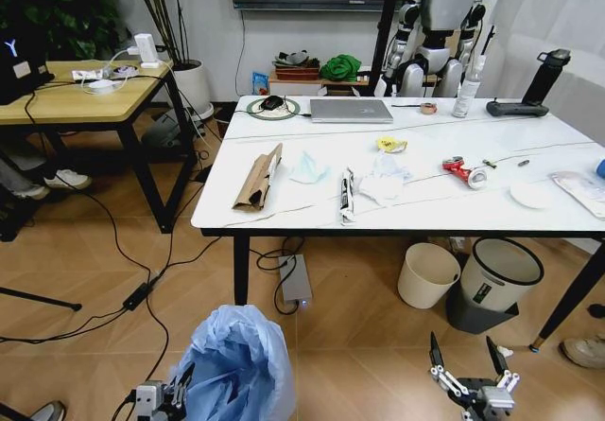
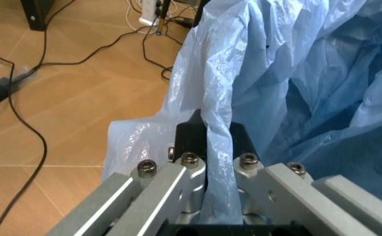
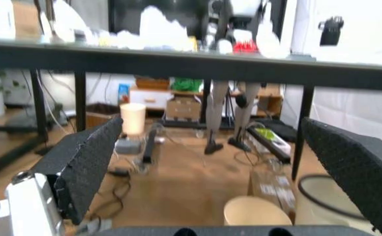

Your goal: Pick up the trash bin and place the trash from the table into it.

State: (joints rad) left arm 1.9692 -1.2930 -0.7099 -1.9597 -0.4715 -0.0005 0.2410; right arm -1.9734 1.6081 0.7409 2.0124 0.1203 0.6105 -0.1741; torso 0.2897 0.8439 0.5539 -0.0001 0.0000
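Observation:
The trash bin (image 1: 238, 357), lined with a crinkled light-blue bag, stands on the floor in front of the table (image 1: 284, 215). My left gripper (image 1: 182, 383) is at the bin's left rim. In the left wrist view its black fingers (image 2: 191, 133) are shut on a fold of the bag liner (image 2: 276, 73). My right gripper (image 1: 463, 345) hangs open low on the right, holding nothing, pads (image 3: 89, 162) wide apart. Trash lies on the marble top: brown cardboard strip (image 1: 260, 177), pale blue mask (image 1: 307, 167), white tissues (image 1: 383, 184), wrapper (image 1: 347, 196), yellow wrapper (image 1: 389, 144), red-white can (image 1: 463, 170).
Under the table's right half stand a cream round bin (image 1: 427, 274) and a grey bin with a black rim (image 1: 496, 284). A laptop (image 1: 351, 110) lies at the table's back. A wooden desk (image 1: 76, 95) is at the left. Cables and a power strip (image 1: 295, 279) cross the floor.

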